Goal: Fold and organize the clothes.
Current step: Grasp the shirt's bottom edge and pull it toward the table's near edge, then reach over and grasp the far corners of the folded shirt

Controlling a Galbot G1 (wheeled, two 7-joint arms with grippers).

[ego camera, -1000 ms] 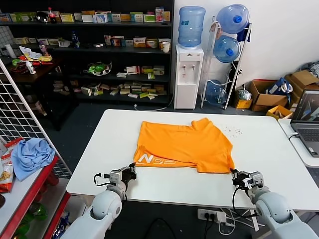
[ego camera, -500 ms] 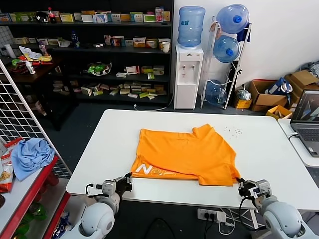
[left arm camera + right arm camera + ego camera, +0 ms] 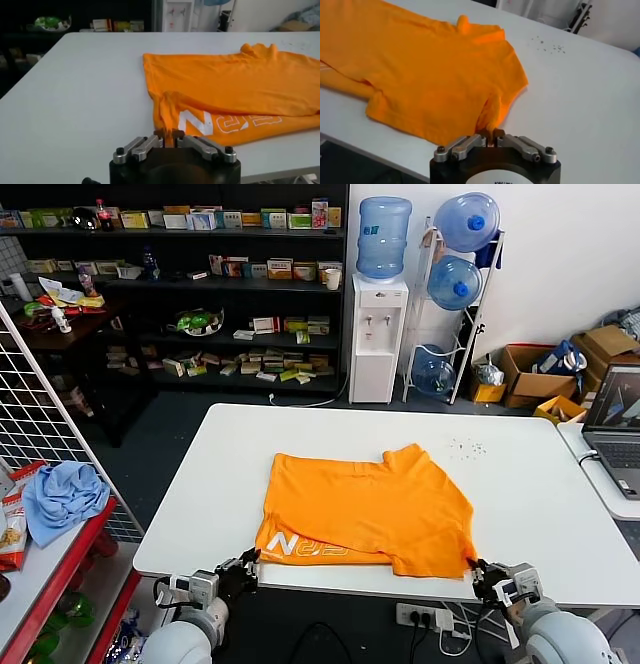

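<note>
You've got the shirt (image 3: 365,509) lying flat in the middle of the white surface (image 3: 520,474), folded over once so it reads as a wide rectangle, with a sleeve bump poking out along its far edge. The white lettering (image 3: 305,546) faces up on a strip along the shirt's near edge, toward its left end; in the left wrist view the same lettering (image 3: 220,121) sits just past a small raised crease. Your left pincer (image 3: 240,569) is at the shirt's near-left corner, right at the surface edge. In its wrist view, the left pincer (image 3: 168,137) is narrow, with a tab of orange cloth between the tips, so call it holding the shirt corner. Your right pincer (image 3: 482,572) mirrors it at the shirt's near-right corner. In its wrist view the right pincer (image 3: 492,134) is also narrow, with a pulled-up ridge of the shirt running into the tips, so it's gripping cloth too. Both arms sit low, below the surface edge nearest the shirt's lettered side. Beyond the shirt's far-right corner there's a scatter of small dark specks (image 3: 467,447). Well off to the shirt's left a blue cloth (image 3: 62,496) lies on a red shelf. Well off to the shirt's right there's an open laptop (image 3: 615,429) on a second surface.
</note>
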